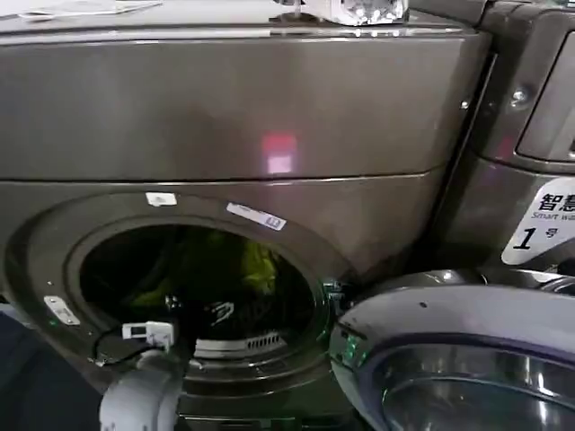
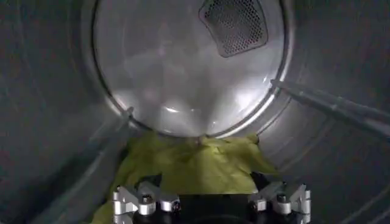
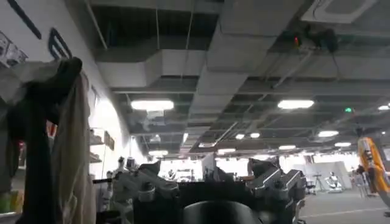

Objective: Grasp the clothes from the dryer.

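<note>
Clothes (image 2: 192,164): heaped low in dryer (image 1: 225,135) drum; my left claw (image 2: 210,201) inside, spread open just above for gripping. Right claw (image 3: 213,189): idle, raised; grip unclear.

Laundry area inside a large industrial hall: front-loading dryer (image 1: 225,180) beside a second machine (image 1: 530,135); exposed ceiling ducts (image 3: 183,61), strip lights (image 3: 295,104).

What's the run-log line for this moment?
left gripper: inside dryer drum, fingers open over yellow-green clothes | clothes: on drum floor, not grasped | right gripper: aimed at ceiling, idle | dryer door: open
</note>
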Controlling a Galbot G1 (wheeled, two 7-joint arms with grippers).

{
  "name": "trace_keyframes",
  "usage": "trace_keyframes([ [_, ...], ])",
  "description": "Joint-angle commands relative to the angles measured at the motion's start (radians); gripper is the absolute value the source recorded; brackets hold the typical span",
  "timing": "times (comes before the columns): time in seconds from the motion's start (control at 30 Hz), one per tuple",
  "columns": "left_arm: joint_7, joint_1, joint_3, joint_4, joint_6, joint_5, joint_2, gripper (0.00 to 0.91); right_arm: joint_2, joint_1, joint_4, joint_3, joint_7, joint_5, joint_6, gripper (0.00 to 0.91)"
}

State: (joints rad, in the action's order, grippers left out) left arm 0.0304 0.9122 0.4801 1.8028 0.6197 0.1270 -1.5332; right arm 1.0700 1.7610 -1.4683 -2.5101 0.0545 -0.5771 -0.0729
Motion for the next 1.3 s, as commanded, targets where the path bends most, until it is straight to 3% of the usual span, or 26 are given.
trace_keyframes([
  [0.03, -0.003, -0.241, 0.013, -0.350, -0.242, 0.056, -0.012, 0.907, -0.003, 0.000, -0.009, 0.006, 0.001, 0.002, 0.000, 0.907],
  [0.43, 0.022, -0.415, 0.020, -0.655, -0.305, 0.075, -0.028, 0.907, 0.000, -0.001, -0.012, 0.011, -0.001, 0.002, 0.000, 0.907],
  [0.6, 0.051, -0.477, 0.022, -0.775, -0.306, 0.201, -0.035, 0.907, 0.002, 0.001, -0.019, 0.013, -0.001, 0.002, 0.000, 0.907],
  [0.7, 0.210, -0.491, 0.023, -0.774, -0.304, 0.348, -0.030, 0.907, 0.003, -0.002, -0.027, 0.020, -0.001, 0.002, -0.001, 0.907],
  [0.8, 0.459, -0.495, 0.030, -0.758, -0.425, 0.632, -0.015, 0.907, 0.006, -0.007, -0.035, 0.026, -0.001, 0.002, -0.002, 0.907],
  [0.93, 0.712, -0.491, 0.053, -0.744, -0.633, 1.230, -0.016, 0.907, 0.008, -0.010, -0.036, 0.033, -0.002, 0.003, 0.000, 0.907],
  [1.0, 0.792, -0.505, 0.051, -0.747, -0.691, 1.302, -0.015, 0.907, 0.007, -0.009, -0.031, 0.037, -0.004, 0.004, 0.001, 0.907],
  [1.3, 1.106, -0.673, 0.048, -0.865, -0.739, 1.453, -0.007, 0.907, 0.003, -0.010, -0.030, 0.048, -0.006, 0.008, 0.004, 0.907],
])
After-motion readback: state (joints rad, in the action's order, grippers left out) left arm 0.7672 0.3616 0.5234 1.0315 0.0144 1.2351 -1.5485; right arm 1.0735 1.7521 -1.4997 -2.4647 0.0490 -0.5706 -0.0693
